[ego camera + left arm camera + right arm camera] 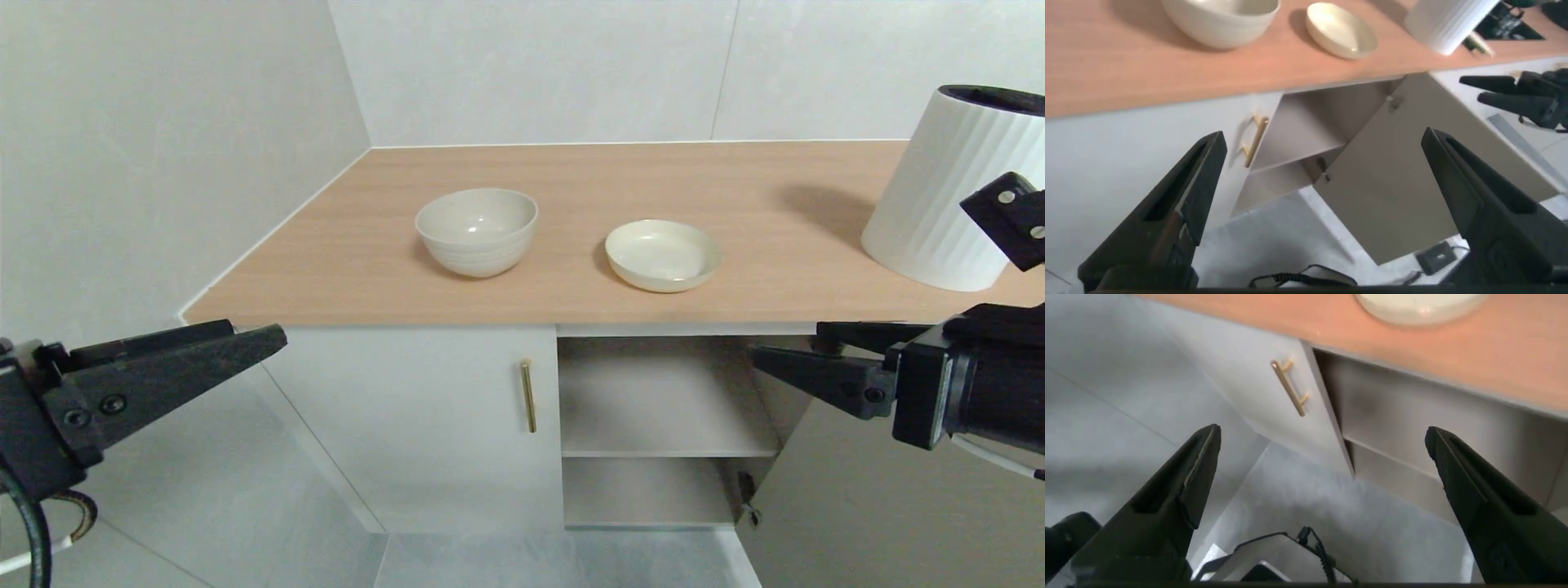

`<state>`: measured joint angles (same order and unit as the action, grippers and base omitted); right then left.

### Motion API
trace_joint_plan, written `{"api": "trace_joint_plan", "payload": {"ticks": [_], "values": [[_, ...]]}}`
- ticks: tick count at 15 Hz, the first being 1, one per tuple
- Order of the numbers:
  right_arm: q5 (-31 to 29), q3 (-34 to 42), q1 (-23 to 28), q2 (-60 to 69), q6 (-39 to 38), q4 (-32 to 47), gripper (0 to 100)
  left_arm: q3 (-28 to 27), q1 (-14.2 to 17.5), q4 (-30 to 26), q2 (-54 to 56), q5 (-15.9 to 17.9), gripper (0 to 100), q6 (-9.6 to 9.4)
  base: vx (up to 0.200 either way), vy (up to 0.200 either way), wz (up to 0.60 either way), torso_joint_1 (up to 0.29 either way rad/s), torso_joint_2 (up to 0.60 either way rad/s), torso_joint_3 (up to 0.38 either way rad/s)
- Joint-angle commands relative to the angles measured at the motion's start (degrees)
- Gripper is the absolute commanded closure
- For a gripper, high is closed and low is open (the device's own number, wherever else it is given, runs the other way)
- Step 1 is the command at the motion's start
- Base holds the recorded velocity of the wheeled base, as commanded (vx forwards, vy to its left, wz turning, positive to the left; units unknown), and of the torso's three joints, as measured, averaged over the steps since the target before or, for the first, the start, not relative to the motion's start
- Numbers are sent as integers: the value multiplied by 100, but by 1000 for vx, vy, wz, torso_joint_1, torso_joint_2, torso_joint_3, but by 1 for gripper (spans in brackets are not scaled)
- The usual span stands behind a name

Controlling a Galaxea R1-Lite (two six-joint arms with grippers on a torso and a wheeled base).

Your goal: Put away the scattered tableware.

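Observation:
A deep cream bowl (477, 231) (1221, 18) and a shallow cream dish (662, 254) (1341, 30) (1417, 305) stand side by side on the wooden countertop (620, 180), the bowl to the left. My left gripper (257, 332) (1323, 140) hangs open and holds nothing, below and left of the counter's front corner. Out in front of the open cabinet compartment, my right gripper (788, 341) (1323, 434) is open too, just under the counter edge.
A tall white ribbed container (955, 188) stands at the counter's right end. Below, the left cabinet door with a gold handle (528, 395) is closed. The right door (857, 506) is swung open, showing a shelf (665, 451). Grey floor lies in front.

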<state>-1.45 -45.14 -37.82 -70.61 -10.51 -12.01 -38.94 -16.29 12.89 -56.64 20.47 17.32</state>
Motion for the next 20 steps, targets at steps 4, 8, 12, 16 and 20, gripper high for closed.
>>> {"api": "trace_joint_plan", "payload": {"ticks": [4,8,12,16,20], "values": [[-22,5,196,-278,5,-223,0,0,3,-5,-58,-17,0,17,0,0,0,140,-275,-146],[-206,-276,213,-498,-4,-293,0,-202,11,-128,-172,-69,0,43,0,0,0,8,-13,-9],[-330,-1594,380,-1016,-30,665,0,-1573,108,-1508,-919,-113,0,96,0,0,0,0,0,0],[-409,-2728,626,-2053,-144,1069,0,-2461,161,-2018,-1825,-755,0,96,0,0,0,0,0,0],[-602,-2737,749,-2141,-566,1095,0,-3296,47,-2326,-2624,-1643,0,105,0,0,0,0,0,0]]}}
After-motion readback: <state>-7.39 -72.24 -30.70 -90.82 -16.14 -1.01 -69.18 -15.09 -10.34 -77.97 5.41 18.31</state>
